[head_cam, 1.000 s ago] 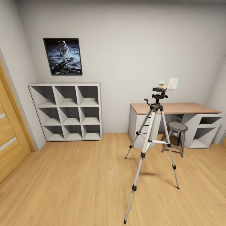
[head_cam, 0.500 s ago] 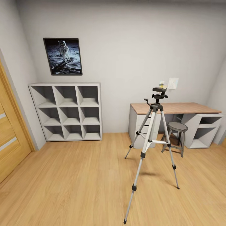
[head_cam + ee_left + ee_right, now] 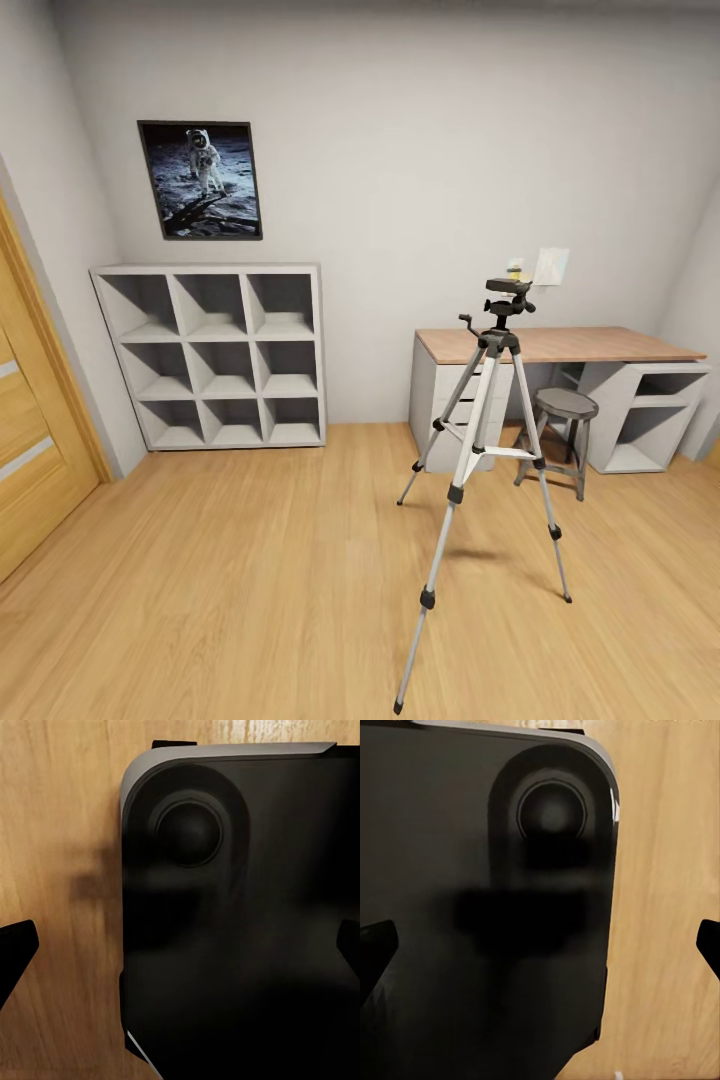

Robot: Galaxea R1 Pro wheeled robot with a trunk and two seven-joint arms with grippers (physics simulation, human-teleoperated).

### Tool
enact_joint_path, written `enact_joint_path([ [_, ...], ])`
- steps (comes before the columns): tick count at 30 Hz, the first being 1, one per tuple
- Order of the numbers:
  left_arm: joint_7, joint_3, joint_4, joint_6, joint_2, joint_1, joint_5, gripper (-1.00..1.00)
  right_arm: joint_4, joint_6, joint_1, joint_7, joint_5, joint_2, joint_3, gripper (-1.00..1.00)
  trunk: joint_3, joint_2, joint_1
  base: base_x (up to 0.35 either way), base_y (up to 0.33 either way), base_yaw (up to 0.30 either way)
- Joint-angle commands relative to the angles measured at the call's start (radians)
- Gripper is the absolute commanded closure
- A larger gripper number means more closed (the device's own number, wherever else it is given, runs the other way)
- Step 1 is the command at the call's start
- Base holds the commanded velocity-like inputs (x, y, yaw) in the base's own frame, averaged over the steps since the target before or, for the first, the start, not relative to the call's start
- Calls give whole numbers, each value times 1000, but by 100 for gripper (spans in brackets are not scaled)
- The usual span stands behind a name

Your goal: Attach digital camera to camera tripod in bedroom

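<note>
The camera tripod (image 3: 487, 450) stands upright on the light wood floor (image 3: 250, 580), ahead and somewhat right of the robot, legs splayed, its long axis vertical, so the right arm looks nearer. Its head plate (image 3: 508, 286) is bare (no digital camera visible). Behind stand the desk (image 3: 600, 345) and stool (image 3: 563, 405). Each wrist view shows tool fingertips (image 3: 15, 945) (image 3: 375, 945) spread apart, holding nothing.

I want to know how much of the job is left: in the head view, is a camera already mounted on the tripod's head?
No: the camera tripod stands with its head plate bare, nothing mounted.
</note>
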Motion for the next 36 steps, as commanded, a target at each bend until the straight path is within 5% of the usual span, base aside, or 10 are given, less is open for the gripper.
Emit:
enact_joint_path([
  [1, 0, 0, -1, -2, 0, 0, 3, -100, 0, -4, 0, 0, 1, 0, 1, -100, -1, 0, 0, 0, 0, 0],
  [18, 0, 0, -1, -2, 0, 0, 3, -100, 0, -11, 0, 0, 1, -2, 1, -100, -1, 0, 0, 0, 0, -11],
  [36, 0, 7, -1, -2, -11, 0, 7, -100, 0, -11, 0, 0, 0, 0, -1, -100, -1, 0, 0, 0, 0, -216],
])
